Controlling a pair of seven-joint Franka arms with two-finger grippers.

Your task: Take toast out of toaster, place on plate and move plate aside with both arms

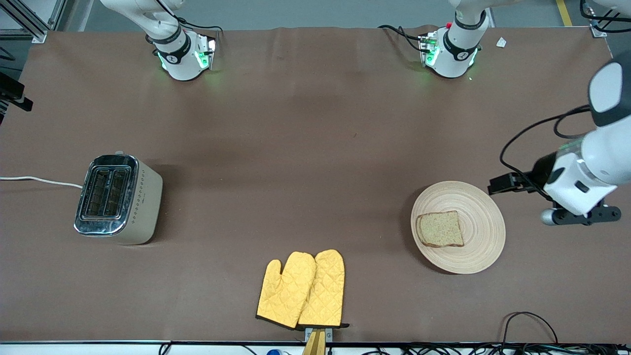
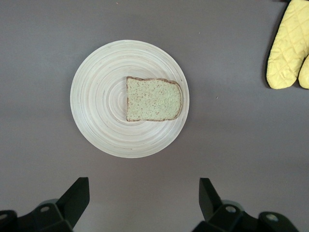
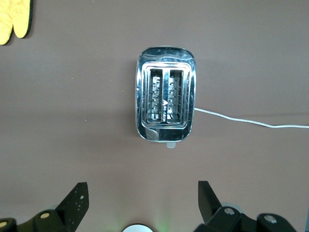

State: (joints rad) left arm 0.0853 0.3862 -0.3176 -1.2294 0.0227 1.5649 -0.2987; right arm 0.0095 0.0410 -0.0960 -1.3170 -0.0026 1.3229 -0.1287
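Toast [image 1: 440,229] lies flat on the plate [image 1: 480,207], off-centre toward the toaster's end of the table, crust all inside the rim. In the left wrist view the toast [image 2: 154,99] sits just past the middle of the plate [image 2: 96,96].

Plate rests on the table [image 1: 296,148] toward the left arm's end. Mitts [image 1: 301,290], a yellow quilted pair side by side, lie at about 8 o'clock from the plate in the front view, nearer the camera and well apart from it. Toaster [image 1: 118,198] stands toward the right arm's end, both slots empty, white cord [image 1: 39,181] running off the table edge.

Left gripper [image 2: 144,200] hovers over bare table just beside the plate, at its 2 o'clock in the front view. Fingers [image 2: 77,193] spread wide, holding nothing, touching nothing.

Right gripper [image 3: 140,200] hangs high over the table near the toaster [image 3: 165,100]. Fingers [image 3: 75,198] likewise spread wide, empty. The gripper itself is mostly out of the front view; only part of it and the arm's base [image 1: 180,54] show there.
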